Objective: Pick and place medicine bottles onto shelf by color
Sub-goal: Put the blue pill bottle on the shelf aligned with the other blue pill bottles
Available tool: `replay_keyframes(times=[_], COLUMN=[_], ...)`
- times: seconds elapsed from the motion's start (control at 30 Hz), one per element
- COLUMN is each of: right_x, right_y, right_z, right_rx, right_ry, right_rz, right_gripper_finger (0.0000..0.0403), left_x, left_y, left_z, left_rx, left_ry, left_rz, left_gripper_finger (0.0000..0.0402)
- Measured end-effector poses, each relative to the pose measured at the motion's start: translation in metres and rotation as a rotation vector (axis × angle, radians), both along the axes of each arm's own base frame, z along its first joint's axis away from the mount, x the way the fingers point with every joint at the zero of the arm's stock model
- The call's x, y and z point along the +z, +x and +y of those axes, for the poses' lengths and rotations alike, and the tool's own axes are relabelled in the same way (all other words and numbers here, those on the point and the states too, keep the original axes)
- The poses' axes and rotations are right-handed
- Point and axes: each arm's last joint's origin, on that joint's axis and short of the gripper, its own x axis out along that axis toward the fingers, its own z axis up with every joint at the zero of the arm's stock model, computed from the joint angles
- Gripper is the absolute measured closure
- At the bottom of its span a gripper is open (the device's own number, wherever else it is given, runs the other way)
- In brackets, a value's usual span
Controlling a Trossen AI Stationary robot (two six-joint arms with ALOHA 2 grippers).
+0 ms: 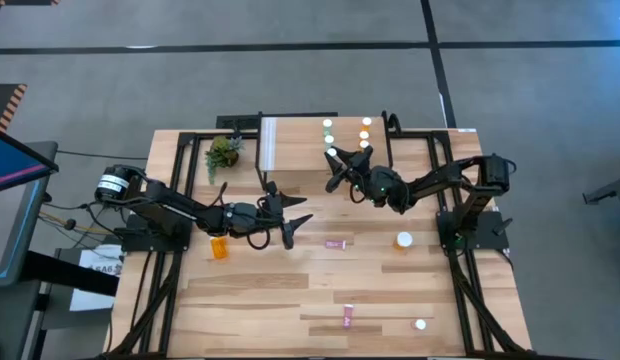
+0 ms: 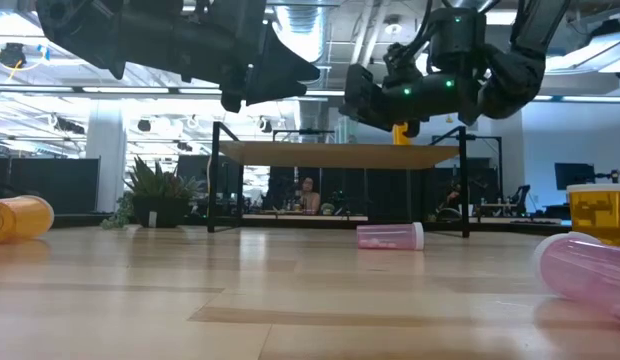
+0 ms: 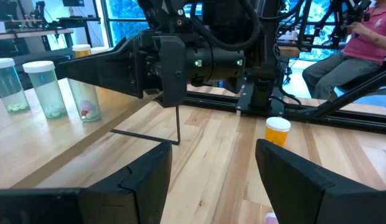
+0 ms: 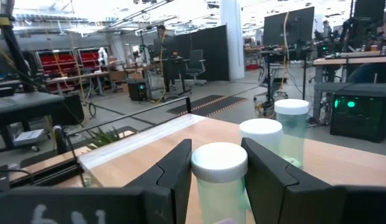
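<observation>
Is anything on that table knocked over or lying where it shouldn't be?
Yes. Three bottles lie on their sides on the wooden tabletop: an orange bottle near the left arm, a pink bottle mid-table, and another pink bottle near the front.

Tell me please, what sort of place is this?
Probably a robotics lab in an open-plan workspace: desks with monitors, exposed ceiling ducts, and a seated person beside the wooden table.

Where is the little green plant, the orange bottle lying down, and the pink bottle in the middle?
green plant [image 1: 223,153], high view, middle of its leaves
orange bottle [image 1: 220,247], high view, its orange body
pink bottle [image 1: 336,243], high view, middle of its body
</observation>
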Motion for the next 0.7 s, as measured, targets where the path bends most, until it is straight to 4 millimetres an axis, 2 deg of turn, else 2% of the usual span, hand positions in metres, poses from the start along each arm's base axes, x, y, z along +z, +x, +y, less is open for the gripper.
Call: replay_keyframes(times=[0.7], right_x=[0.0016], right_y=[0.0053], right_z=[-0.0026], right_rx=[0.001], right_ry=[0.008], right_rz=[0.033], right_gripper_finger=[0.0257], left_x=[0.0001], left_y=[0.0001], left_z=[0.0000], left_rx=[-0.001], left_ry=[0.006], left_rz=[0.002], left_gripper_finger=[0.0182])
